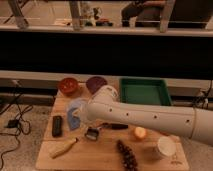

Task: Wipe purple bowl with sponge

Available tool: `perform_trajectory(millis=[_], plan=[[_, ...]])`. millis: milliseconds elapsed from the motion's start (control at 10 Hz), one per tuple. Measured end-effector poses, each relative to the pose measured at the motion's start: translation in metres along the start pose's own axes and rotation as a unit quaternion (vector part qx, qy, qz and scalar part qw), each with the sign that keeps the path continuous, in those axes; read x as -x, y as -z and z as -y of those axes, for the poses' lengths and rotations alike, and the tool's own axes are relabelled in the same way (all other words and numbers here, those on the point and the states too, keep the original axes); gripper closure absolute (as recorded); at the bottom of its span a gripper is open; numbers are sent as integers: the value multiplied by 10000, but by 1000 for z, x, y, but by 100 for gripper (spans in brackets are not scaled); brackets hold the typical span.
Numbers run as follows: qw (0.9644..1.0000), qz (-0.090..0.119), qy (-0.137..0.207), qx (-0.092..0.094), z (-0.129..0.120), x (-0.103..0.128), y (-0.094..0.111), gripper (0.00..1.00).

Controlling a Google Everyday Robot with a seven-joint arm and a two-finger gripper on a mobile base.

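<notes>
The purple bowl (96, 83) stands at the back of the wooden table (105, 155), right of a reddish-brown bowl (68, 85). My white arm (150, 119) reaches in from the right, its bulky end just in front of the purple bowl and covering the bowl's near rim. The gripper (80, 118) is at the arm's left tip, well above the left-middle of the table, shut, against a pale bluish shape (74, 116). Whether it holds anything I cannot make out. The sponge is hidden; I cannot pick it out.
A green tray (145, 91) sits at the back right. On the table lie a black block (57, 125), a small dark brush-like item (92, 133), an orange (140, 132), a white cup (166, 147), dark grapes (127, 155) and a pale stick-shaped item (63, 148).
</notes>
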Motion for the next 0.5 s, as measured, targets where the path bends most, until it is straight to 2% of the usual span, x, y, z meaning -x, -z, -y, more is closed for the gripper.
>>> perform_trajectory(millis=[300, 500], plan=[[9997, -132, -156, -136, 35, -27, -12, 100], [9993, -239, -213, -185, 72, -53, -25, 100]])
